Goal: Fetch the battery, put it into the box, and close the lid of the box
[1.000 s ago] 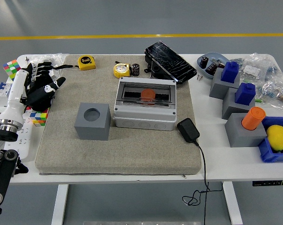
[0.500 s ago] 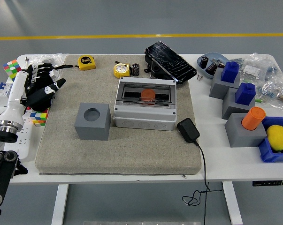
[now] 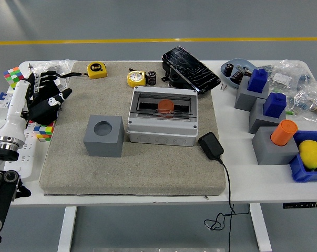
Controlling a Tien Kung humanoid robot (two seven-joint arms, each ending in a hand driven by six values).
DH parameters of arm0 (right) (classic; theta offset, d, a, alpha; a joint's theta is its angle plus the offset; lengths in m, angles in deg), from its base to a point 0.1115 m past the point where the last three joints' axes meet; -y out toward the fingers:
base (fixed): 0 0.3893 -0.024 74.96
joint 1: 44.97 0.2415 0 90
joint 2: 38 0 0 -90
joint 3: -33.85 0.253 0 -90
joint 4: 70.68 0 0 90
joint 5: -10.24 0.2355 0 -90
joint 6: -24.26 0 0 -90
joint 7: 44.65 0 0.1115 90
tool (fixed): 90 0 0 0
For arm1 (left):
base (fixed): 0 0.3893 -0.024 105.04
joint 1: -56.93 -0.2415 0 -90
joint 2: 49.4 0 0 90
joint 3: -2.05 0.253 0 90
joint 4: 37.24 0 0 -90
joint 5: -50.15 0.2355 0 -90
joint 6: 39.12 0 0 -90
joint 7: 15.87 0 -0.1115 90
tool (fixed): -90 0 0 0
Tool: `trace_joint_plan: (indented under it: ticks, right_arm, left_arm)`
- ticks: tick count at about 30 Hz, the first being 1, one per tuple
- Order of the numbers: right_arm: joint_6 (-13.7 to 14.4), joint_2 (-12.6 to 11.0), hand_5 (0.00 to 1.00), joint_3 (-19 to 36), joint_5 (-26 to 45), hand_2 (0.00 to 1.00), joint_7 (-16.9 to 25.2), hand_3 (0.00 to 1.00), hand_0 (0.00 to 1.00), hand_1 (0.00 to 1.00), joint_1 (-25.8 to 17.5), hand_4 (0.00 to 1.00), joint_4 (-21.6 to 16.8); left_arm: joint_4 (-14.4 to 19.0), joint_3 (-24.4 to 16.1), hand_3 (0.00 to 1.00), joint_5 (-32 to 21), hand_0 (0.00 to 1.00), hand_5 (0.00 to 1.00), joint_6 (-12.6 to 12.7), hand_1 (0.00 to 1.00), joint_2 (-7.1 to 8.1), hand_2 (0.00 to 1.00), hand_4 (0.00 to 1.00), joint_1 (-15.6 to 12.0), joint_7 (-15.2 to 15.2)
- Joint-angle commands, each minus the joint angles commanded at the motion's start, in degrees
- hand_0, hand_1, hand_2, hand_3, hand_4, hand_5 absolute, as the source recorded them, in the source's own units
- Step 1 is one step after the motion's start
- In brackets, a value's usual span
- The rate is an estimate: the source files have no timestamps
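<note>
White table (image 3: 237, 178) is carrying a grey felt mat (image 3: 132, 168) under the lidded plastic box (image 3: 162, 116), its clear lid lying shut over an orange battery (image 3: 165, 105). Compared with a second ago, the left hand (image 3: 47, 100) is barely drifting at the mat's left edge, black fingers relaxed and empty, suggesting the task is wrapping up.

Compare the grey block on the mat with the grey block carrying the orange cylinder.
The grey block on the mat has an empty round hole in its top; the grey block at the right has an orange cylinder standing in its top. The first sits on the grey mat, the second on the bare white table. Both are plain grey cubes.
</note>
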Motion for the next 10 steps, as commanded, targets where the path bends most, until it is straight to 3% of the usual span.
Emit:
trace_joint_plan:
  ticks: [10]
  right_arm:
    - [0.0,-0.1,0.496,-0.2,0.1,0.670,0.0,0.571,0.633,0.642,0.1,0.991,0.0]
  left_arm:
    - [0.1,0.0,0.713,0.1,0.624,0.458,-0.2,0.703,-0.09,0.718,0.998,0.0,-0.3]
